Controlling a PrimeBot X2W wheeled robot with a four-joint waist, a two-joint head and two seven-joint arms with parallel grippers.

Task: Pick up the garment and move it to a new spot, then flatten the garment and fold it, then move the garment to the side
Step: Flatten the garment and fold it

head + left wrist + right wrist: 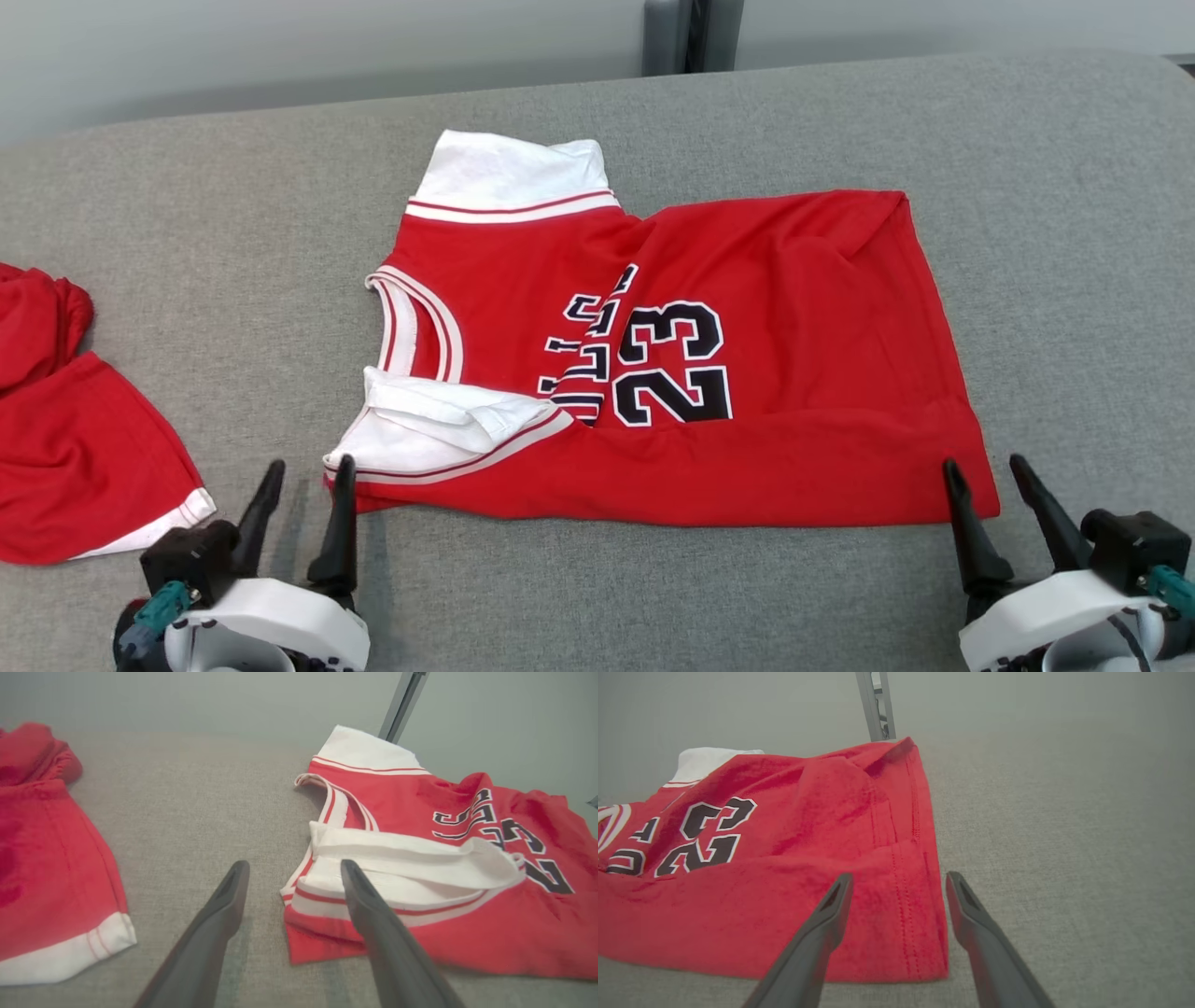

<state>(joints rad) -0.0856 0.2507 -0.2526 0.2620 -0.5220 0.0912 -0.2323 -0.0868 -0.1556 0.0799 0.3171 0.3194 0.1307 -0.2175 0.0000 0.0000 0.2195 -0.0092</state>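
Note:
The garment [775, 373] is a red jersey with white sleeves and a black "23", lying sideways and mostly flat on the grey table, neck toward the left. Its near white sleeve [411, 868] is bunched and folded over. My left gripper [303, 465] stands open at the jersey's near left corner, one finger over the sleeve hem [327, 896]. At the near right corner my right gripper [982, 464] is open, straddling the bottom hem's corner [924, 933]. Neither holds cloth.
Another red garment with a white band [75, 448] lies crumpled at the table's left edge, also in the left wrist view [46, 868]. A grey post [691, 35] stands behind the table. The grey table cloth [1074, 233] stretches bare to the right.

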